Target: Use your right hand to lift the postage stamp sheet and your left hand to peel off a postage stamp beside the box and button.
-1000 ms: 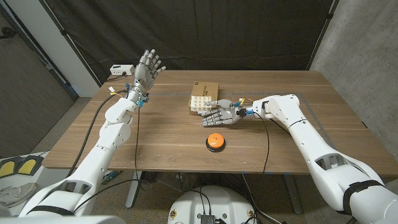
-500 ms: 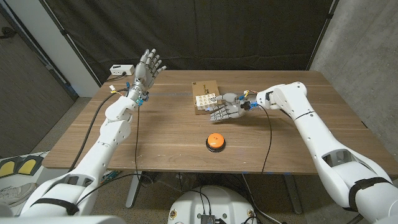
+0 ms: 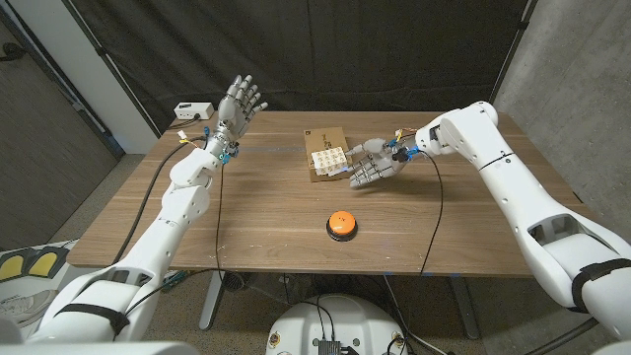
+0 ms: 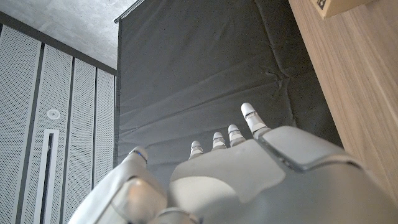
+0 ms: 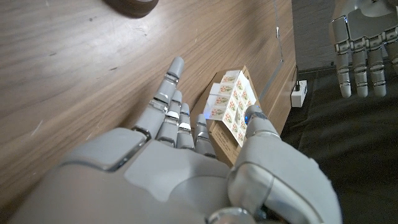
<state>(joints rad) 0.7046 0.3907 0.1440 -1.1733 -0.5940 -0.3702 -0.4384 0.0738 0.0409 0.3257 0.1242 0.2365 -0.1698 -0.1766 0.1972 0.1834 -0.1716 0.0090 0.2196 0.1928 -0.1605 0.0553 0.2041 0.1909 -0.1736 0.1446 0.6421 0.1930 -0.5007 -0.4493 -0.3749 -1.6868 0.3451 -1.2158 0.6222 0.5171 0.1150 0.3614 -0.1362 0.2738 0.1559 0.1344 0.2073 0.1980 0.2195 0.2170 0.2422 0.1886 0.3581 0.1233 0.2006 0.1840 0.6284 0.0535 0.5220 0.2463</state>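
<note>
While the right hand [image 3: 368, 166] hovers with fingers spread and nothing held, just beside the postage stamp sheet [image 3: 326, 159], the reach for the sheet is judged to be the step in hand. The sheet is seen lying on top of the cardboard box [image 3: 325, 151], toward the far middle of the wooden table [image 3: 246, 212], with the orange button [image 3: 341, 223] set well nearer the robot. In the right wrist view the sheet [image 5: 231, 104] is shown overhanging the box's near edge, close to the fingertips [image 5: 177, 64]. That free edge is best taken in a light pinch between thumb and finger, so that the box is not dragged along and the sheet is not creased; a slow, straight lift is advised. The left hand [image 3: 239, 105] is held raised above the table's far left corner, fingers open and apart, gripping nothing, well apart from the sheet; it should be brought over only once the sheet is up. Small printing is visible on the box top and the stamps, but it cannot be read.
</note>
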